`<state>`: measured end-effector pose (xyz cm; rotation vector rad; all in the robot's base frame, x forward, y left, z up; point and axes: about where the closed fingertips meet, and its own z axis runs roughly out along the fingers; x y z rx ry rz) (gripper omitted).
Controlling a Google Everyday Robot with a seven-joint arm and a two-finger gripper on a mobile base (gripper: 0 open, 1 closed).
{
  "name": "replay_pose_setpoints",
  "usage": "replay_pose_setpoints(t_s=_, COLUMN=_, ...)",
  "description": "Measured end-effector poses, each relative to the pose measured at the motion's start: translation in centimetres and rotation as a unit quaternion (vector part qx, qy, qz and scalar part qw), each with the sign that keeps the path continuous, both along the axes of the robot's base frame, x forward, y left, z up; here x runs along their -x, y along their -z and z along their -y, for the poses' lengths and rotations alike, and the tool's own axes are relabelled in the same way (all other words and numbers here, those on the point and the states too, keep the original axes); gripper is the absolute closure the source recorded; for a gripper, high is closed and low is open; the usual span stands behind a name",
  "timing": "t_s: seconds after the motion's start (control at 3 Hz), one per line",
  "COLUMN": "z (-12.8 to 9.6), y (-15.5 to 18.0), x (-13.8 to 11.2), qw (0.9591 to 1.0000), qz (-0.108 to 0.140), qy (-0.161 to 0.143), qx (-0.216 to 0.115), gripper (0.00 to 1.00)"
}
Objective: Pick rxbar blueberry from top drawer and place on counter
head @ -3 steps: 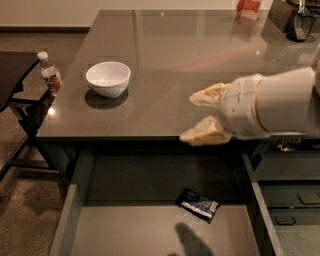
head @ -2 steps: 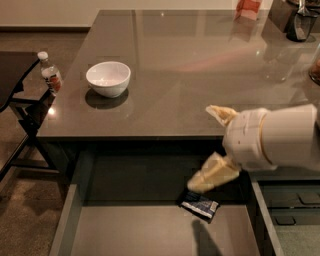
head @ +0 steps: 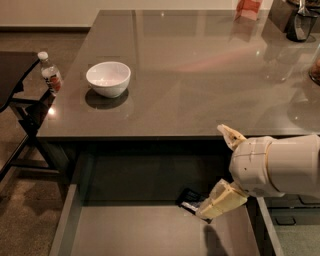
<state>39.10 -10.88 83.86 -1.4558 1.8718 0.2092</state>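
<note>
The rxbar blueberry (head: 189, 199) is a small dark bar lying at the back right of the open top drawer (head: 135, 232). My gripper (head: 210, 171) is open and hangs over the drawer's back right, in front of the counter (head: 200, 75) edge. Its lower finger (head: 220, 200) is right beside the bar and covers the bar's right end. Its upper finger (head: 230, 136) is level with the counter edge. I cannot tell whether the lower finger touches the bar.
A white bowl (head: 108, 78) stands on the counter at the left. A water bottle (head: 51, 77) stands on a dark side table (head: 12, 75) beyond the counter's left edge. A red pack (head: 247, 7) and a dark appliance (head: 300, 20) stand at the counter's far right.
My gripper has come down from over the counter's front edge into the drawer opening. Its lower finger now reaches the bar. The bar has not moved.
</note>
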Motion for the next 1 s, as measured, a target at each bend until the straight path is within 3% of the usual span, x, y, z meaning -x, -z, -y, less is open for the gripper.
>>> replay_pose_setpoints(t_s=0.33, z=0.4, y=1.8, x=-0.1, qw=0.9999, qz=-0.012, qy=0.007, qx=0.005, gripper=0.00)
replay_pose_setpoints(t_s=1.0, z=3.8, y=7.1, x=-0.2, qw=0.9983, qz=-0.032, qy=0.050, qx=-0.002, gripper=0.00)
